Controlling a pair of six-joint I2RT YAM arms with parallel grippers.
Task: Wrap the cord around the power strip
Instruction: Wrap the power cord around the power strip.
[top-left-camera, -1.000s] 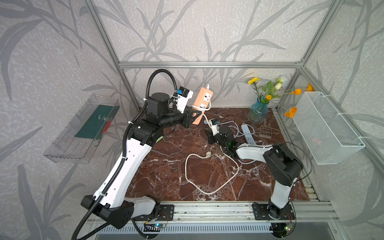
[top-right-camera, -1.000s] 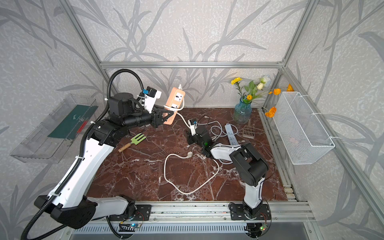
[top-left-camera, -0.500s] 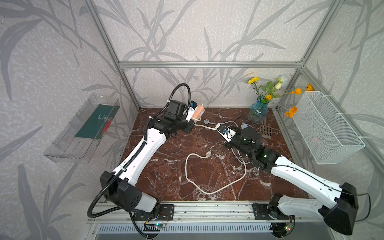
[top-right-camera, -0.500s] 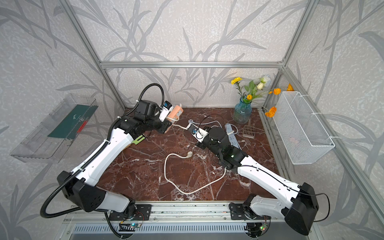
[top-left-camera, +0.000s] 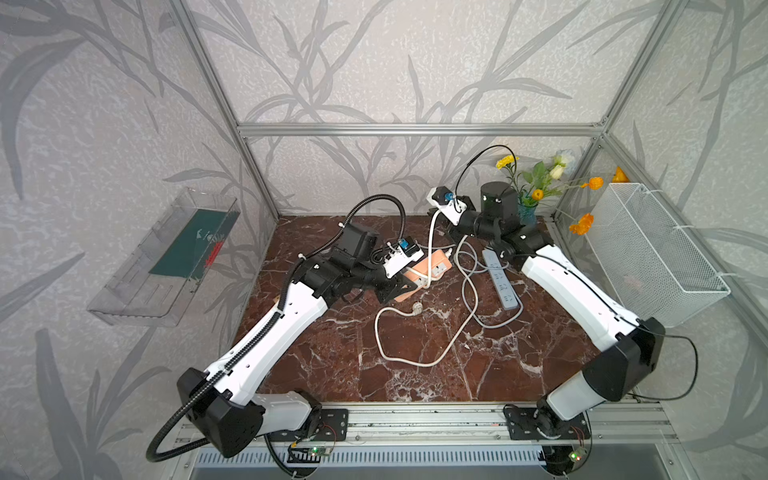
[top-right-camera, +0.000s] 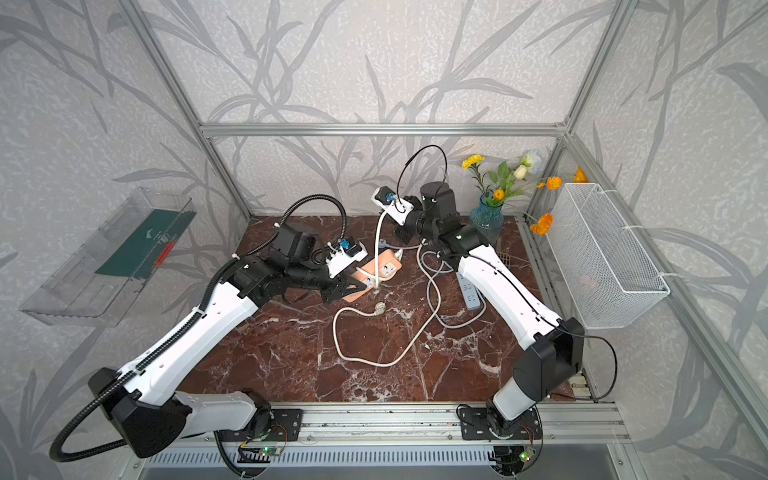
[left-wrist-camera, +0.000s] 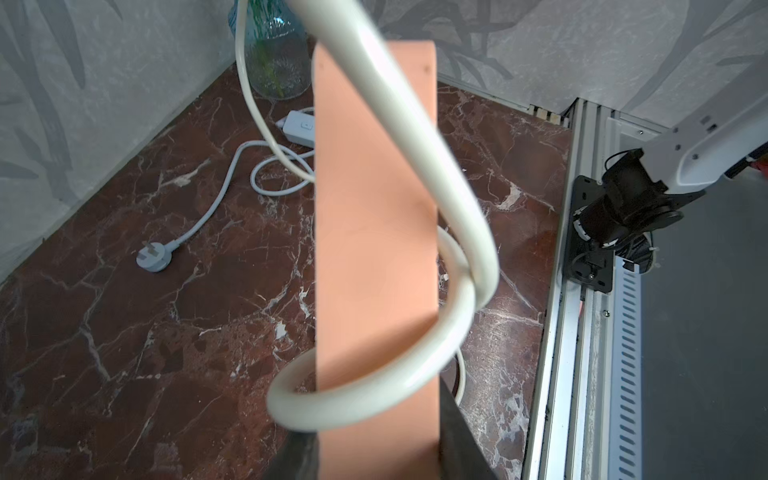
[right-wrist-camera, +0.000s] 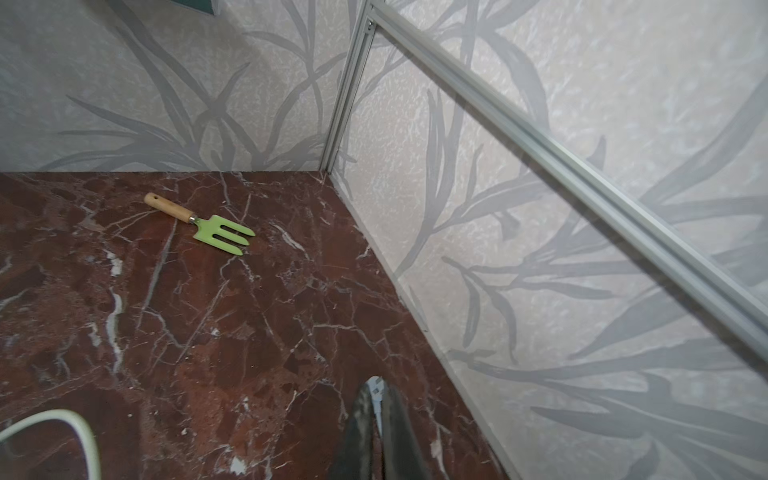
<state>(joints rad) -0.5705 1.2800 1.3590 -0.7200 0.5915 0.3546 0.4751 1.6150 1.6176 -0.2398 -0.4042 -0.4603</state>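
the left gripper (top-left-camera: 406, 286) is clamped on the near-left end of the peach power strip (top-left-camera: 436, 266). since half a second ago it has brought the strip away from the far wall, down over the middle of the marble table (top-left-camera: 332, 365). over the same span the right gripper (right-wrist-camera: 375, 388) has lifted from low at centre toward the far wall. its jaws are pinched shut, and the white cord (top-left-camera: 432, 241) runs straight up from the strip to it, so i judge it grips the cord. in the left wrist view the cord crosses the strip's plain back and curls round it once, so one turn looks to be on. most of the cord lies as a loose loop on the table, nearer than the strip, ending in its plug (top-left-camera: 417, 307).

room: the far wall is close behind the right gripper, and the flower vase (top-right-camera: 486, 218) stands just right of that wrist. a second, grey power strip (top-left-camera: 500, 282) with its own cord lies under the right forearm and could snag. the near and left marble is open; a green garden fork (right-wrist-camera: 199, 222) lies far left.
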